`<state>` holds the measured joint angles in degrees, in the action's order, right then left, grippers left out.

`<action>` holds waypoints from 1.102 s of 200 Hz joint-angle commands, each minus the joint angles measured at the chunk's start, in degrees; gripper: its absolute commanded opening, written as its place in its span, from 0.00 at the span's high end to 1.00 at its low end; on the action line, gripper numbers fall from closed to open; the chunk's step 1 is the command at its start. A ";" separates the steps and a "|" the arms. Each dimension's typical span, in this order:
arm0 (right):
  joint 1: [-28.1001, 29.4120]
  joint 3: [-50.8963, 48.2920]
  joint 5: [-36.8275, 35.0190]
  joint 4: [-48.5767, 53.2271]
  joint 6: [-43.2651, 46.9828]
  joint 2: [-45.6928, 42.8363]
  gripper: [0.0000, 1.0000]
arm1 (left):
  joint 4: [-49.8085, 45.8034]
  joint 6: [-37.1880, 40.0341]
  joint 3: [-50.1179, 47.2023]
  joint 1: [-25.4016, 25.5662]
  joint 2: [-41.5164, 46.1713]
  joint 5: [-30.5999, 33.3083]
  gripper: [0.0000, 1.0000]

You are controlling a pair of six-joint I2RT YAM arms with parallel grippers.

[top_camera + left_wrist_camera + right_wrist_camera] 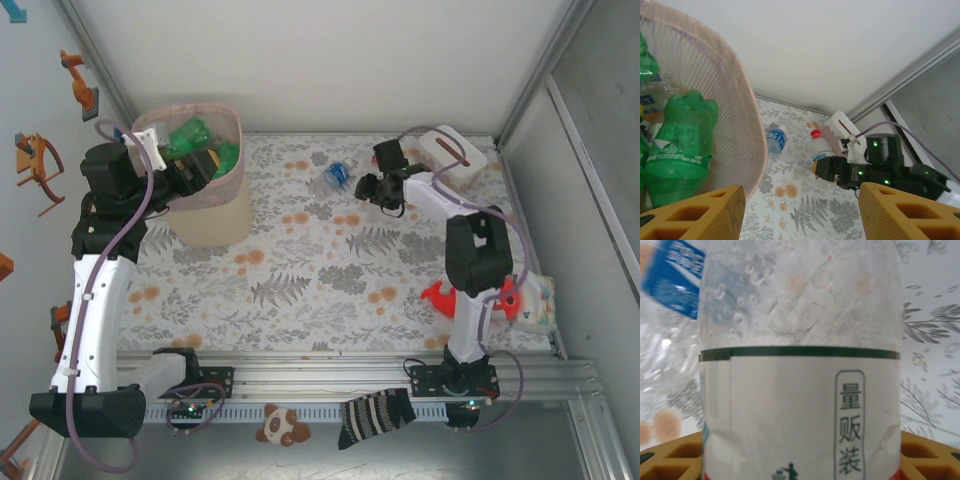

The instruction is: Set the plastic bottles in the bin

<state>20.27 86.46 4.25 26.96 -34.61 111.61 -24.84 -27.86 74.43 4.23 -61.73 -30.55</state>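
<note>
The bin (215, 215) stands at the back left, its pink liner (747, 100) folded over the rim. Green plastic bottles (682, 145) lie inside it. My left gripper (800, 192) hangs open beside the bin's rim (200, 165), with nothing between its yellow fingers. My right gripper (365, 190) is shut on a clear bottle with a red cap (816, 134) and a white label (800, 415), at the back middle of the table. Its fingers (670, 460) press the bottle's sides. A clear bottle with a blue label (333, 177) lies on the table just left of it.
A white tissue box (455, 150) sits in the far right corner, close behind the right gripper. A red toy (445, 295) and a small packet (535, 300) lie near the right arm's base. A striped sock (375, 415) and a panda plush (283, 428) lie below the rail.
</note>
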 commanded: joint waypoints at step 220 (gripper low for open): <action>19.27 -11.93 30.04 -35.89 11.31 -41.66 0.44 | 31.76 -1.26 4.92 26.83 -6.15 -16.10 0.19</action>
<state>37.87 72.75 30.11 -2.90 -22.48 71.26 2.07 -32.05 77.25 28.60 -67.26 -43.42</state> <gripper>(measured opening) 0.565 0.798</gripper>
